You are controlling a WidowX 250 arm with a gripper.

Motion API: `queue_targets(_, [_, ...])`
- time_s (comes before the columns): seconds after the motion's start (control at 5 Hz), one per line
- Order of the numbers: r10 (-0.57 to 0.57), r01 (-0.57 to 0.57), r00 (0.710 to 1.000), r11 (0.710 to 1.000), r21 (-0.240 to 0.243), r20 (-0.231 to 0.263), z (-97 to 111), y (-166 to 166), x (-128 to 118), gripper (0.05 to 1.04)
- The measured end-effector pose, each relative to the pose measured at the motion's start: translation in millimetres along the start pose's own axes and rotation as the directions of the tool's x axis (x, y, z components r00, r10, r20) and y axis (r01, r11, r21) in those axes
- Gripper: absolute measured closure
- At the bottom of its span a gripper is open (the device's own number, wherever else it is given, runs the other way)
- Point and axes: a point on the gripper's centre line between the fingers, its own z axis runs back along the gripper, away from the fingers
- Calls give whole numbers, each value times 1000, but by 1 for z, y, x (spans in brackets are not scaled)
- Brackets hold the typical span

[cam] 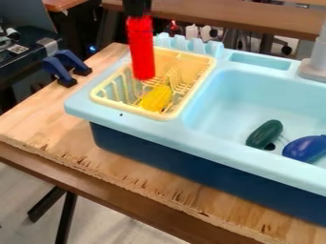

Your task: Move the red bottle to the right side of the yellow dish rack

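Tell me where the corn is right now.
In the camera view, the corn lies left of centre, near the front end of the yellow rack, just below the red object and left of the sink basin.

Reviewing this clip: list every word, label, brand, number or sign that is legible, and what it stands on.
No words, brands, numbers or signs can be read.
Small patterned label on the black equipment at the left: looks like a square code, too small to read.
Red object over the yellow rack: no legible print.
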Motion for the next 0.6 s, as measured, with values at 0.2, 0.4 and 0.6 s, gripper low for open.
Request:
queue_targets(0.2, [-39, 37, 997, 999, 30, 72, 28, -16, -10, 944])
queue_targets(0.4, [-105, 101, 993, 992, 73, 57, 34, -30, -9, 944])
queue_targets(0.6, [-149, 148, 988, 988, 44, 33, 16, -37, 4, 944])
